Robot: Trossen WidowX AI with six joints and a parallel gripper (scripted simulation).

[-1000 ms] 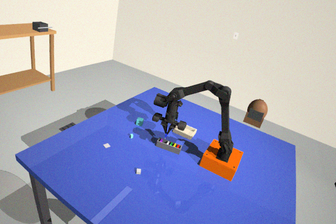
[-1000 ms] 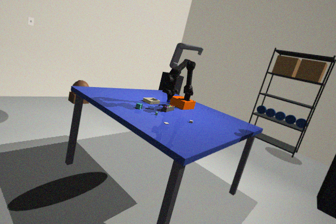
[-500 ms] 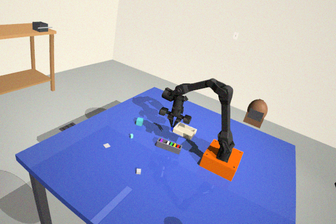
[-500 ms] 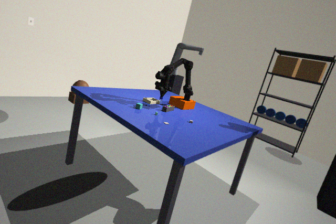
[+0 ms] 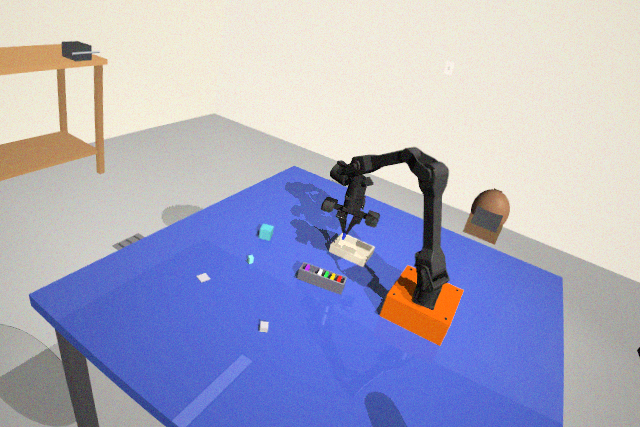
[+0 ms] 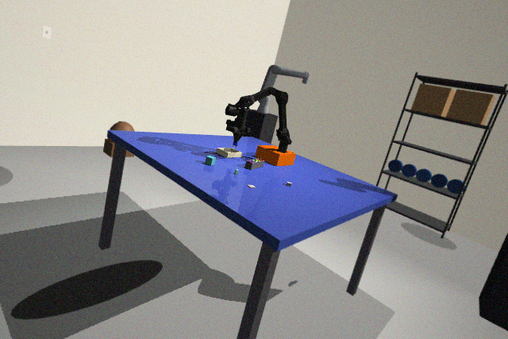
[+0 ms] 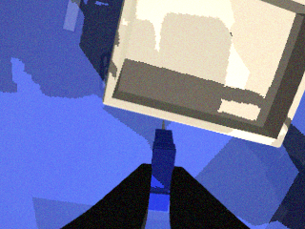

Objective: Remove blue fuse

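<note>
Gripper fingers (image 5: 344,234) (image 6: 235,143) are closed on the blue fuse (image 5: 344,236) (image 6: 234,144) (image 7: 163,155), which is pinched between the tips and held out below them. In the wrist view the fuse is seen at the centre of the fingers, its far end pointed toward twelve o'clock, with a thin prong showing at that end. The cream tray (image 5: 368,259) (image 6: 229,156) (image 7: 191,123) is seen from eleven to two o'clock of the fuse in that view, its near rim just beyond the prong. In the top view the fuse is seen at the ten o'clock side of the tray, over or near its rim; whether it is inside the rim cannot be told.

The fuse block (image 5: 320,279) (image 6: 254,164) is placed at seven o'clock of the tray in the top view, apart from the gripper. Purple, white, green, yellow and red fuses are seated in it, and a gap is left between the purple and the white. At five o'clock of the tray, the arm (image 5: 432,215) (image 6: 282,117) is carried on an orange base (image 5: 413,326) (image 6: 282,159). A teal cube (image 5: 266,232) (image 6: 210,160) is set at about ten o'clock of the block.
</note>
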